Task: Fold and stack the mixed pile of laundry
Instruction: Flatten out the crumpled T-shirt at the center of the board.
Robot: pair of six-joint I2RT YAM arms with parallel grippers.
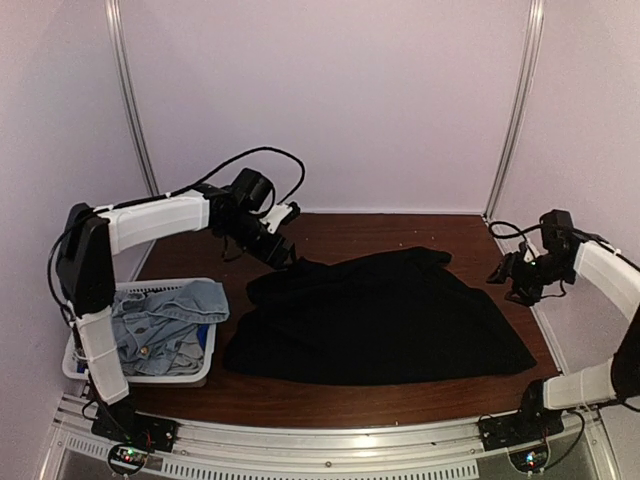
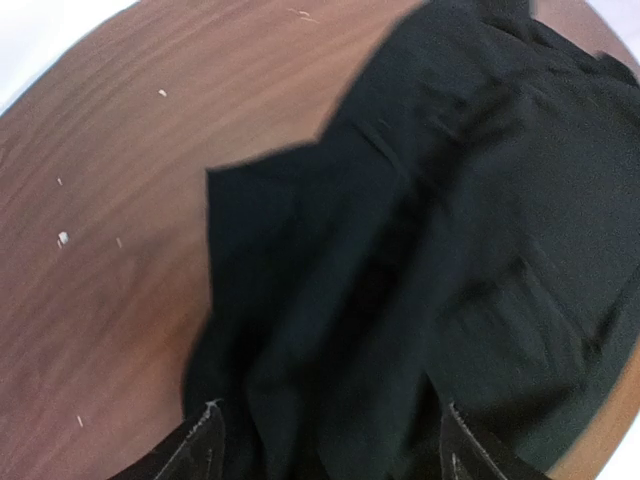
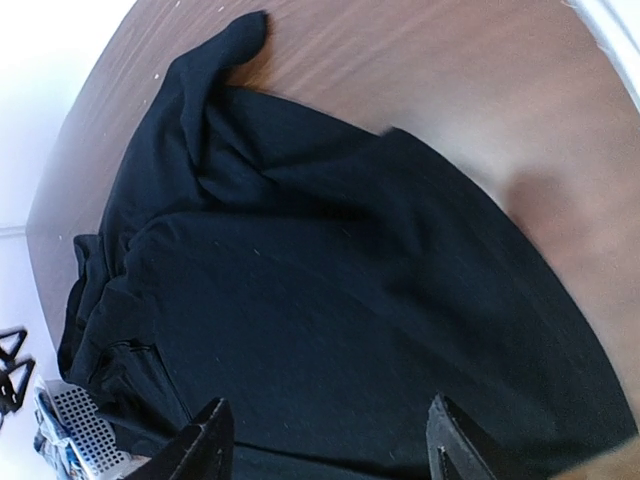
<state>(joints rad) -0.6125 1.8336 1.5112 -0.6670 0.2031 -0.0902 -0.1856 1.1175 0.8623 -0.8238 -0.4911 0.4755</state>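
Black shirt (image 1: 380, 315) lies spread flat-ish across mid surface (image 1: 400, 228), from just R of the basket (image 1: 150, 378) to near the R edge. Its near side is broad and fairly smooth; its far side is bunched into folds, esp. at the far-L corner. In R wrist view one narrow tip of it pokes out onto bare wood.

Basket sits at near-L corner of surface, just beside shirt's L edge. Denim (image 1: 165, 312) is heaped in it w/ buttons showing and drapes over the rim on the R side. A bright-blue bit (image 1: 203, 335) shows under the denim.

L claw (image 1: 285, 257) is at shirt's far-L corner, angled down twd the bunched cloth. Its fingers (image 2: 205, 445) are apart, w/ black cloth beneath and betw them, not pinched. Can't tell if the tips touch the fabric.

R claw (image 1: 507, 275) is by the R edge, off shirt's far-R side, raised above surface. Its fingers (image 3: 205, 440) are apart too, gripping nothing, w/ the shirt below in its view.

A few pale specks (image 2: 63, 238) dot the wood L of the shirt in L wrist view.
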